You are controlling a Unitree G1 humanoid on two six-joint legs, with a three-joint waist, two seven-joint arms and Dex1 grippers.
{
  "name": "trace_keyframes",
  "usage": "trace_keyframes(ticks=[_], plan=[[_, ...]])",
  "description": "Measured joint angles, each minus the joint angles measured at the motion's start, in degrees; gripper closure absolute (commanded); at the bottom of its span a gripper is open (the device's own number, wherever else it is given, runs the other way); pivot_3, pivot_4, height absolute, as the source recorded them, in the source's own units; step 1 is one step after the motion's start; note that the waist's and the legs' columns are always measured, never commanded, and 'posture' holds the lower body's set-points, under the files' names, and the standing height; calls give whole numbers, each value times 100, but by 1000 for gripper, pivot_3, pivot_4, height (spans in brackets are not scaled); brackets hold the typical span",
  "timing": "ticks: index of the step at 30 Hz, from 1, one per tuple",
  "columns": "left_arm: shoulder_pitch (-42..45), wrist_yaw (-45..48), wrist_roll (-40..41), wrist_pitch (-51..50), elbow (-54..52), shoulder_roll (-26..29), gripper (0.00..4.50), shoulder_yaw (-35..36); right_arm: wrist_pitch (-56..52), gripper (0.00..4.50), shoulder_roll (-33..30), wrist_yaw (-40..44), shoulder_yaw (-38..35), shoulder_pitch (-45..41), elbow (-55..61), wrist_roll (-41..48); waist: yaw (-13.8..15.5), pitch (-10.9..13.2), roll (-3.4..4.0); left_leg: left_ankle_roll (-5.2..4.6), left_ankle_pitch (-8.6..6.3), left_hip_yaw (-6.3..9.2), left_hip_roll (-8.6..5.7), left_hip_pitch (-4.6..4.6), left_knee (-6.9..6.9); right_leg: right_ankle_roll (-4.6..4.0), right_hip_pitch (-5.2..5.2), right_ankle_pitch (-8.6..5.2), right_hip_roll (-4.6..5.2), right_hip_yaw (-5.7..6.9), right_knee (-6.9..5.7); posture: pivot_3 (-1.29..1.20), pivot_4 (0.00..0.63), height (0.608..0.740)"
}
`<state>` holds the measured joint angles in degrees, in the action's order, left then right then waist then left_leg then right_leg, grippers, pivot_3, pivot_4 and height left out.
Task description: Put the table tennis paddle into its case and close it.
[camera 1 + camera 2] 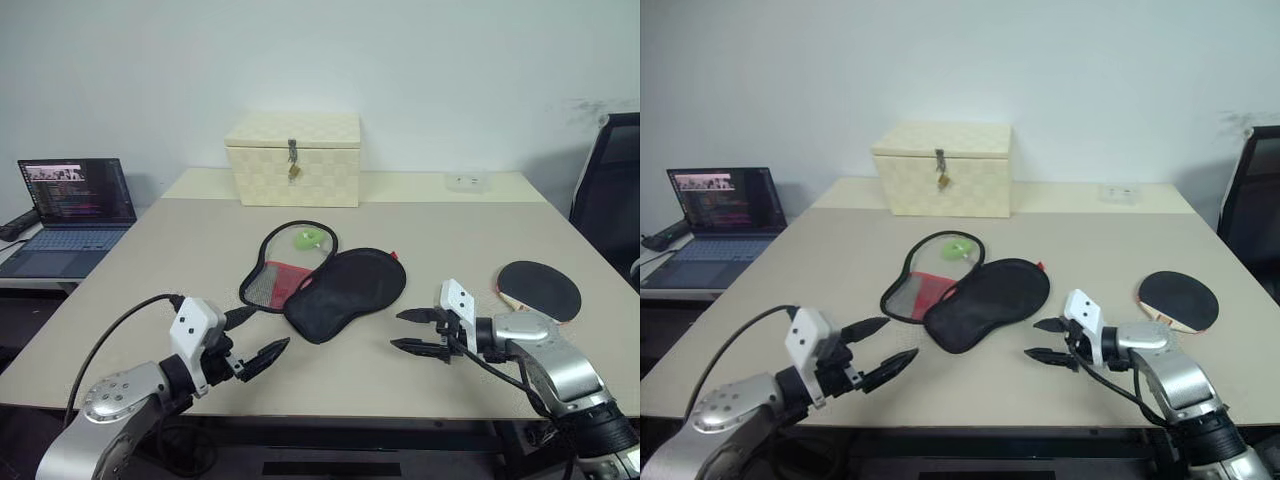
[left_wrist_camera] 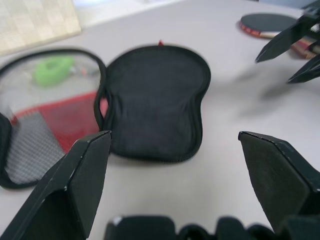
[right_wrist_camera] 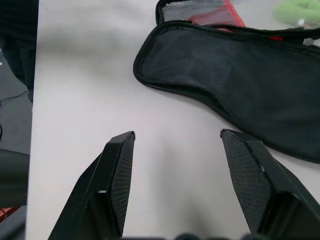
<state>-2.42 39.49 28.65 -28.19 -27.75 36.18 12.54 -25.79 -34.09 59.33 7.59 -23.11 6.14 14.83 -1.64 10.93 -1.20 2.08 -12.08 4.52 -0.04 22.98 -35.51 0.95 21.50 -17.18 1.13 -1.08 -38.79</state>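
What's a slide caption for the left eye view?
Open grippers, left and right, flank the unzipped case; paddle waits aside.

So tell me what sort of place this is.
Probably an office or lab workroom. A wide beige table stands against a plain white wall, an open laptop showing code sits on a side desk, and a black office chair stands at the table's right.

1 table tennis paddle, 1 case, 1 cream box, 1 laptop, 1 table.
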Motion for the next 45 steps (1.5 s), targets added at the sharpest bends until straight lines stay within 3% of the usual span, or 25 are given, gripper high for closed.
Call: trace_keyframes(ticks=[8,15,19,28,34,45], plan=[[517,173,-170,346,715,-87,59,-187,-651,1522,118,-556,-223,-151,194,185,-1,1,-1,1,1,0,0,-2,-1,1,-2,-1,-1,2,-2,0,150,740],[964,915,-139,514,1485,385,59,-94,-2770,1522,1010,-1748,-478,-809,233,713,-9,0,-2,1,1,0,-2,1,18,-25,15,12,-2,3,-10,0,150,740],[960,1430,-6,514,1827,730,59,86,-3385,1522,1388,-2193,-319,-804,369,857,-15,1,-2,2,2,-11,-5,9,45,-30,42,10,-1,4,-10,0,150,740],[1572,1956,-108,730,2889,1049,59,130,-3863,1522,2031,-3059,-254,-772,296,874,-20,-1,-5,4,4,-12,-4,14,50,-32,53,7,-2,7,-17,0,150,740],[1749,2362,-94,606,2995,1252,59,71,-3875,1522,2689,-3811,-652,-1080,-492,781,-49,-2,-6,8,7,-21,-1,15,56,-33,65,7,-3,0,-22,0,150,740],[1712,2770,128,124,2809,1524,59,84,-3860,1522,3676,-4275,-903,-1653,-1356,862,-108,-1,-5,8,7,-23,7,17,57,-34,71,8,-8,0,-26,0,150,740]])
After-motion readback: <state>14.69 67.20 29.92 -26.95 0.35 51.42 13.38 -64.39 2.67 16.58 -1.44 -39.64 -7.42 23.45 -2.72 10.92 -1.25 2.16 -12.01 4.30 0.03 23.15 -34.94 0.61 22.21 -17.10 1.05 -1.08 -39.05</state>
